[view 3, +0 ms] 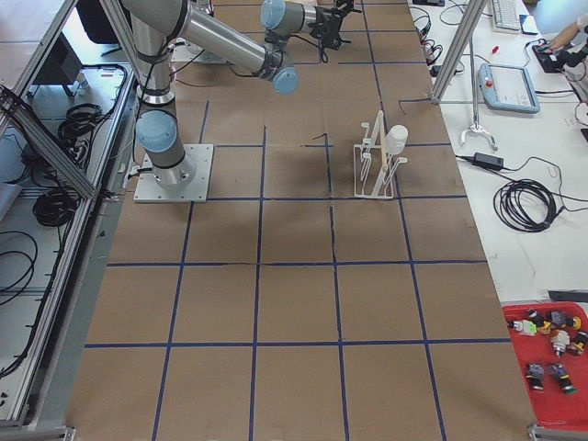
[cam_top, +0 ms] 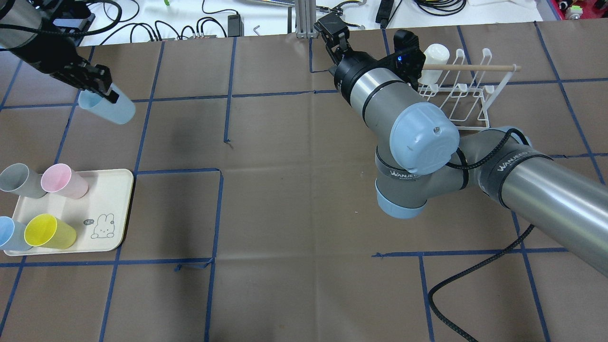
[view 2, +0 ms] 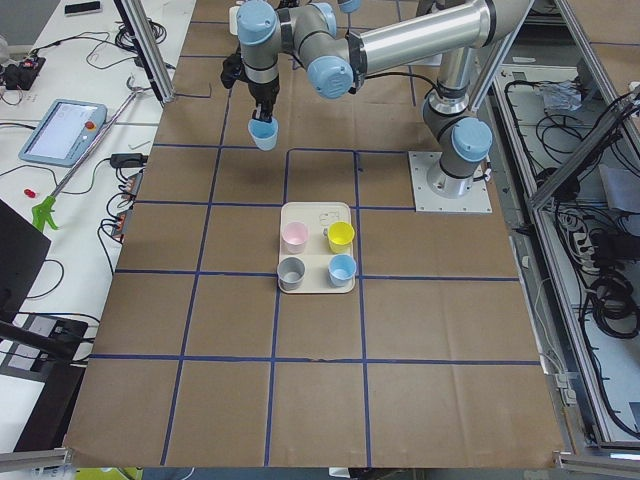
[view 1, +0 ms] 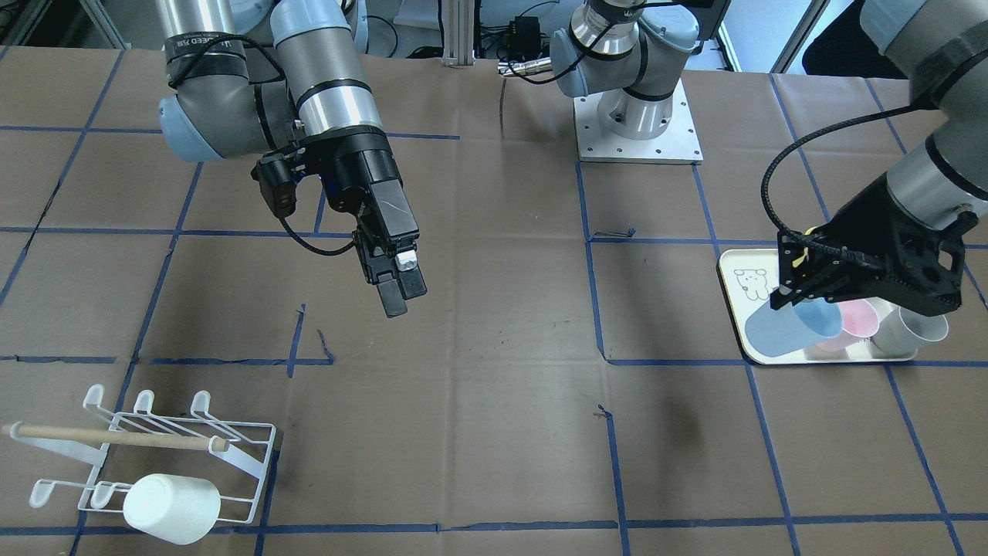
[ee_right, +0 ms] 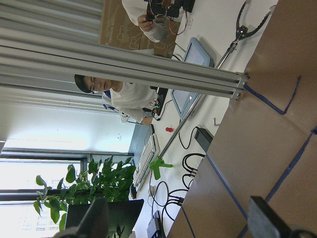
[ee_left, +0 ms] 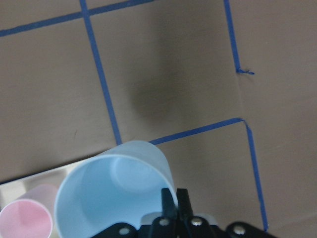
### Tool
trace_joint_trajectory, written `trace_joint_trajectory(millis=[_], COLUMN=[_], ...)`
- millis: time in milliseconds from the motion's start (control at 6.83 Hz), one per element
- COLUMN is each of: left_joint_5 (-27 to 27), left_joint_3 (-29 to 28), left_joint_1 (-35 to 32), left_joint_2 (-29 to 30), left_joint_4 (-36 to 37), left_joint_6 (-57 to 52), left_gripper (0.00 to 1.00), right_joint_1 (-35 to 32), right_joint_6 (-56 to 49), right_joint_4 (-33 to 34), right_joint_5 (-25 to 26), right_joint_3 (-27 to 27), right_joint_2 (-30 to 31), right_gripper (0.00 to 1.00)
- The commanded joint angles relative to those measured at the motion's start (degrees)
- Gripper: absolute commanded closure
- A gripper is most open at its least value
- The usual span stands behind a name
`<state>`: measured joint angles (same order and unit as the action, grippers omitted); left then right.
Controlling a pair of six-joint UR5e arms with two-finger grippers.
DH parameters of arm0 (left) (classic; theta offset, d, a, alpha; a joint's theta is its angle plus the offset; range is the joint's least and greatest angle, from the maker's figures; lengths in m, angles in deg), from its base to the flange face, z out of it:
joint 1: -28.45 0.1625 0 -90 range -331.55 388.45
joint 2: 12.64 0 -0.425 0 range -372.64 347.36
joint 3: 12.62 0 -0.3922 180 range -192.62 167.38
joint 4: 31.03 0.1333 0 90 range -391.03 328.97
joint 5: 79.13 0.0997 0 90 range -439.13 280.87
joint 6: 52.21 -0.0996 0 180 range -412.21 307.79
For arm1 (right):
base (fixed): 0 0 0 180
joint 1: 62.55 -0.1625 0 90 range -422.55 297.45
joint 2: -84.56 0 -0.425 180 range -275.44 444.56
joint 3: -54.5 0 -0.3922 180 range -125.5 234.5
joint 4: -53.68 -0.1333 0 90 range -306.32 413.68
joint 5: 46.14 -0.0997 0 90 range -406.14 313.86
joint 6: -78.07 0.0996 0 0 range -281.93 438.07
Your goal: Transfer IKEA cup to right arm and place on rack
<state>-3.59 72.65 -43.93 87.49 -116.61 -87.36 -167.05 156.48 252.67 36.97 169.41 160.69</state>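
The cup (ee_left: 114, 198) is pale blue plastic with thin walls, so I judge it light, rather stiff, smooth and a little slippery, not fragile. It hangs tilted in the air over the left half of the worktop, high up and beyond the far edge of the cream tray (cam_top: 118, 190). The left gripper (ee_left: 173, 198) is clenched on its rim, with one finger inside the mouth and one outside. Such a pinch on one side lets the cup swing easily. For the hand-over the free side of the rim, or the closed bottom end, seems the best place to take hold, away from the left fingers. The right gripper (view 1: 405, 300) is empty, its fingers spread wide, and it waits over the middle of the worktop, well apart from the cup. The rack (view 1: 241, 459) stands near the far right corner. A white cup (view 1: 171, 507) already sits on one prong there, and the wooden rod (view 1: 116, 436) lies across the rack, so both may be in the way when placing. The tray also carries a grey cup (cam_top: 19, 180), a pink cup (cam_top: 64, 180), a yellow cup (cam_top: 50, 231) and a second blue cup (cam_top: 9, 233).
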Motion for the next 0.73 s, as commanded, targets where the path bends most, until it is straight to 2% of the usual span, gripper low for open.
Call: trace_joint_trajectory(millis=[0,146,293,439,585], left_joint_5=[-13.2,-21.3,-27.1,-32.1,-34.9], left_joint_3=[-0.4,1.1,1.7,2.6,3.7], left_joint_1=[-3.1,-4.3,-6.2,-7.7,-8.2], left_joint_2=[-0.2,-1.4,-1.9,-2.2,-2.9], left_joint_4=[1.2,5.6,9.6,14.2,16.8], left_joint_6=[-0.4,-0.5,-0.9,-1.2,-1.3], left_gripper=[1.00,1.00,1.00,1.00,1.00], right_joint_1=[0.0,-0.1,-0.2,-0.3,-0.3], right_joint_6=[-0.2,-0.2,-0.2,0.2,0.4], right_joint_4=[-0.5,-0.5,-0.5,-0.5,-0.5], right_joint_5=[0.0,0.0,-0.1,-0.1,-0.1], right_joint_3=[0.1,0.2,2.2,6.1,8.6], right_joint_2=[0.2,0.3,1.1,3.8,6.1], right_gripper=[0.00,0.00,0.00,0.00,0.00])
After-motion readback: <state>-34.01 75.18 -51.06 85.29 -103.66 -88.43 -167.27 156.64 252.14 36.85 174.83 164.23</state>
